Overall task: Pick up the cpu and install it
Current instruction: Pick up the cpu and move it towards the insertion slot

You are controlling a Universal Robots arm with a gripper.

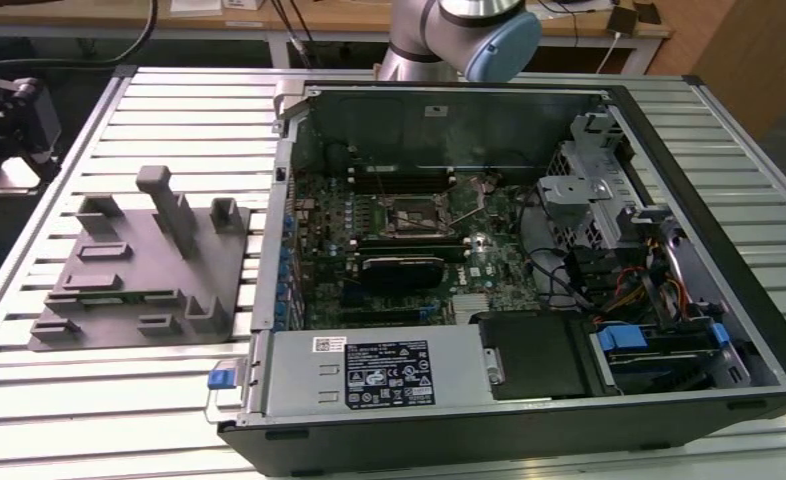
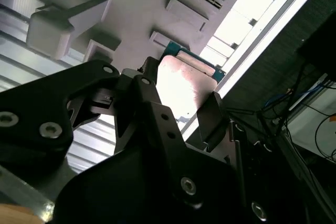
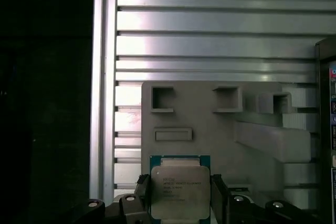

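In both wrist views my gripper (image 3: 180,196) is shut on the cpu (image 3: 180,190), a small flat square chip with a silvery top and a green rim. A black fingertip (image 3: 219,193) presses against each of two opposite edges. The cpu (image 2: 184,85) hangs well above the grey moulded tray (image 3: 210,124), over the tray's edge by the table border. In the exterior view that tray (image 1: 140,260) lies on the slatted table at the exterior view's left. The open computer case beside it holds the motherboard with its square socket (image 1: 413,212).
The open case (image 1: 713,300) has tall walls, a drive cage (image 1: 593,190), cables and a black block (image 1: 540,355) near its front. The robot arm (image 1: 460,35) rises behind the case. The slatted metal table (image 3: 210,24) ends at a dark drop (image 3: 47,103).
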